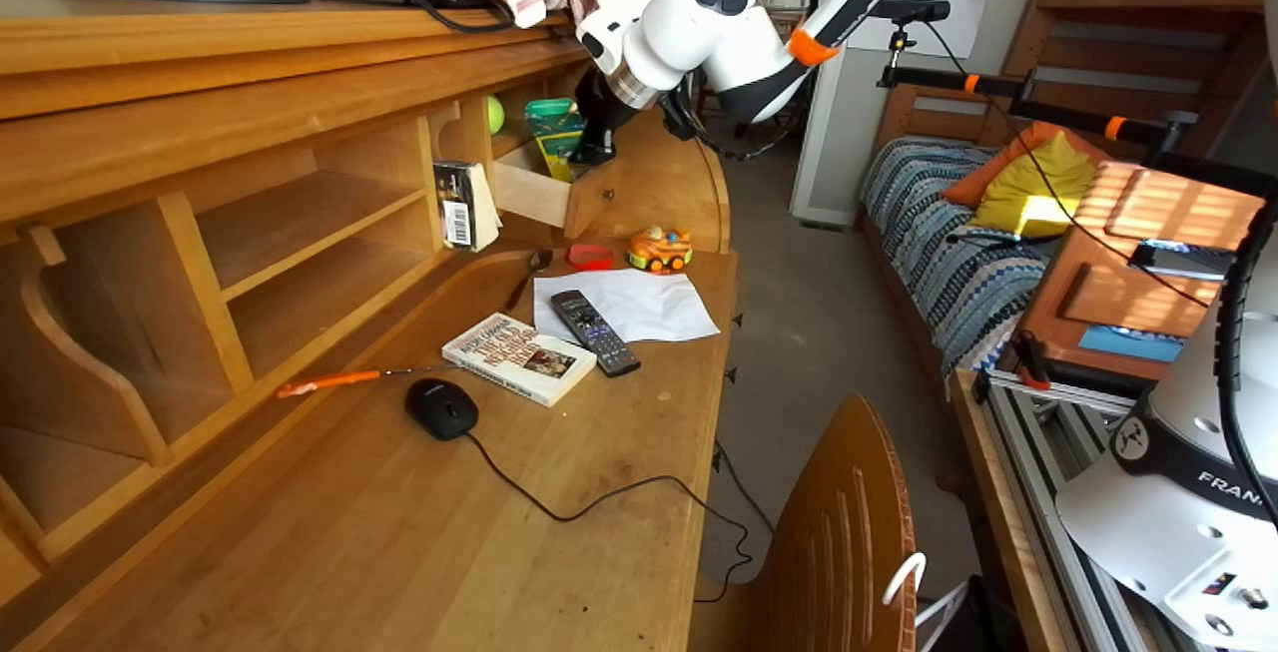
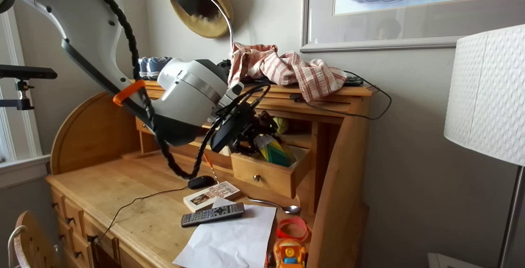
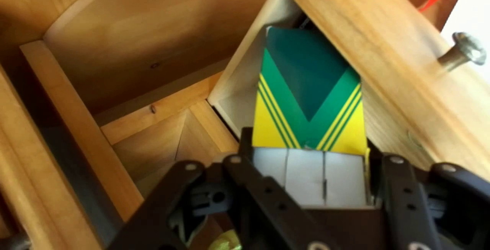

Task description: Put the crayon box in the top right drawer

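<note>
The crayon box is green and yellow, and shows in both exterior views [image 1: 555,133] [image 2: 275,152] and in the wrist view [image 3: 308,89]. It is tilted, with its lower end inside the pulled-out small wooden drawer [image 1: 587,201] [image 2: 262,175] of the desk hutch. The drawer's front edge [image 3: 367,47] lies right of the box in the wrist view. My gripper [image 1: 597,145] [image 2: 259,134] [image 3: 311,151] is over the drawer. Its fingers are against both sides of the box's pale flap end, shut on it. Whether the box touches the drawer bottom is hidden.
A tennis ball [image 1: 495,114] sits in the cubby behind the drawer. A book [image 1: 519,357], remote [image 1: 595,332], paper [image 1: 649,303], mouse [image 1: 441,408], red ring [image 1: 590,257] and toy car [image 1: 660,250] lie on the desk. A chair [image 1: 849,522] stands before it.
</note>
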